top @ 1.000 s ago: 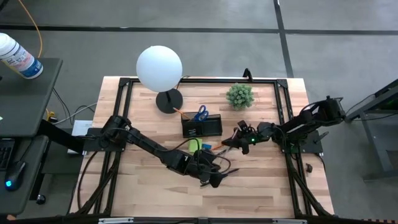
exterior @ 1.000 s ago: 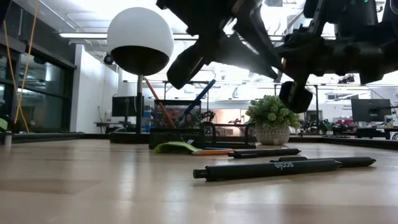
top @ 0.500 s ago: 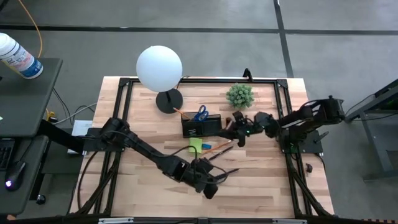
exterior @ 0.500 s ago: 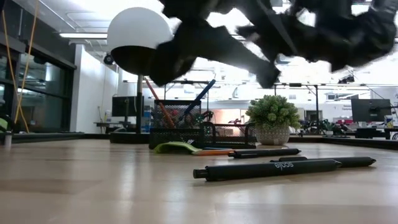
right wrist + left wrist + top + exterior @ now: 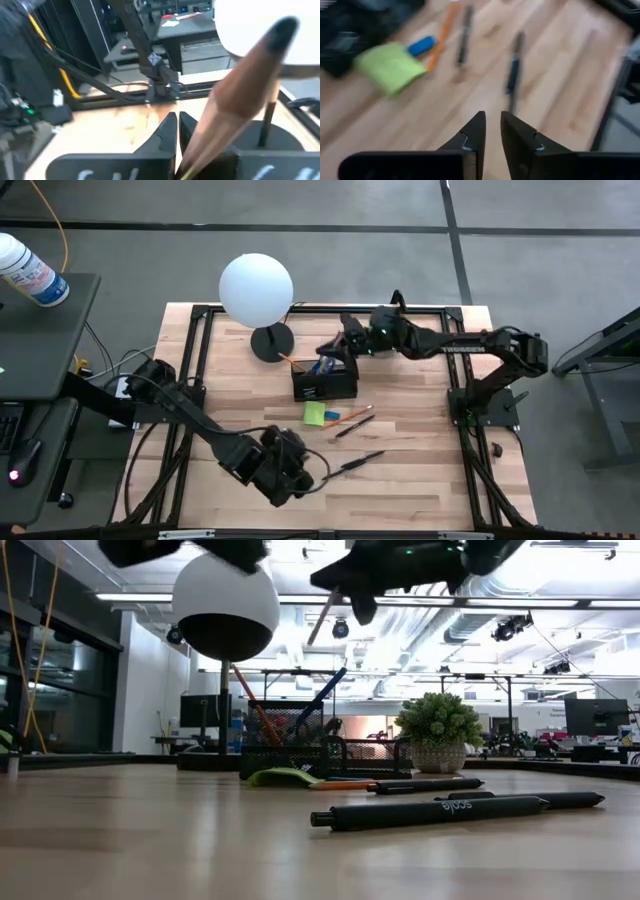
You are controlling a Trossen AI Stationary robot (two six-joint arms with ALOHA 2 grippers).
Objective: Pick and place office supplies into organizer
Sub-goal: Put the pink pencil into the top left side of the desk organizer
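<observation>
My right gripper point(image 5: 346, 340) hangs high over the far side of the dark organizer point(image 5: 325, 384), shut on a wood-brown pencil point(image 5: 245, 85), which also shows up in the low view point(image 5: 320, 618). Blue-handled scissors point(image 5: 323, 363) and an orange pencil point(image 5: 290, 360) stand in the organizer. On the table just near of it lie the lime-green sticky pad point(image 5: 315, 413), the small blue block point(image 5: 332, 416), an orange pencil point(image 5: 352, 414) and three dark pens point(image 5: 355, 426) point(image 5: 360, 463). My left gripper point(image 5: 288, 472) hovers near the table's near edge, fingers a narrow gap apart point(image 5: 492, 127) and empty. My right gripper pinches the brown pencil between its two fingers point(image 5: 170, 127); the pencil's held stretch point(image 5: 197, 150) lies back between them. The rest juts forward past the fingertips, ending in a dark tip point(image 5: 281, 26). The pencil point(image 5: 320, 618) is lifted clear and slants down below the gripper.
A white globe lamp point(image 5: 256, 288) on a round black base point(image 5: 272, 343) stands just left of the organizer, close to the right gripper. A small potted plant point(image 5: 385, 333) sits to its right. Black frame rails point(image 5: 320, 308) run round the table.
My right gripper has swung from the table's middle right, near the loose pens, up and toward the far left, ending above the organizer with the pencil in its hold. My left gripper has drawn back from the pens toward the near left edge.
</observation>
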